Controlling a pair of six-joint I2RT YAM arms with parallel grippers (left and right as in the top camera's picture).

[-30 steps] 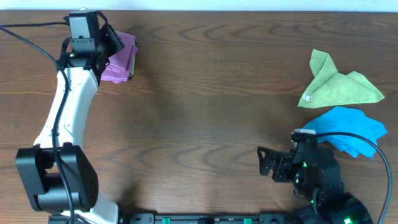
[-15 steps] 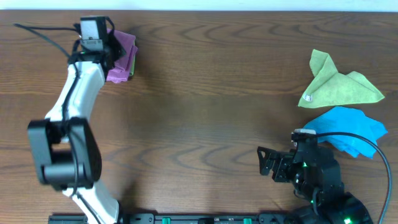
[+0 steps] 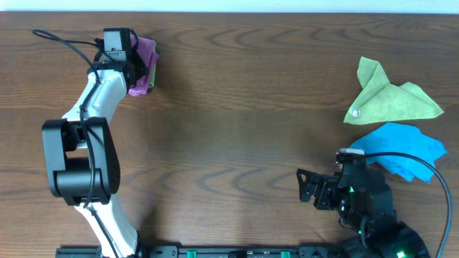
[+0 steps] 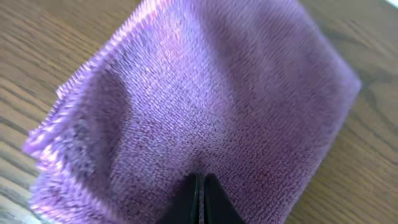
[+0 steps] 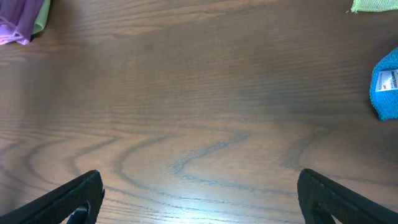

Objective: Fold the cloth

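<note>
L gripper: jaws closed, tips together on the purple cloth; can't tell if a fold is pinched. The cloth lies folded at the far-left of the table. R gripper: jaws wide, well above bare wood, front-right. Just beside that arm is 1 blue cloth, w/ 1 green cloth beyond it.

The left arm reaches far out, left hand pinched closed — right hand tucked near, spread wide.
</note>
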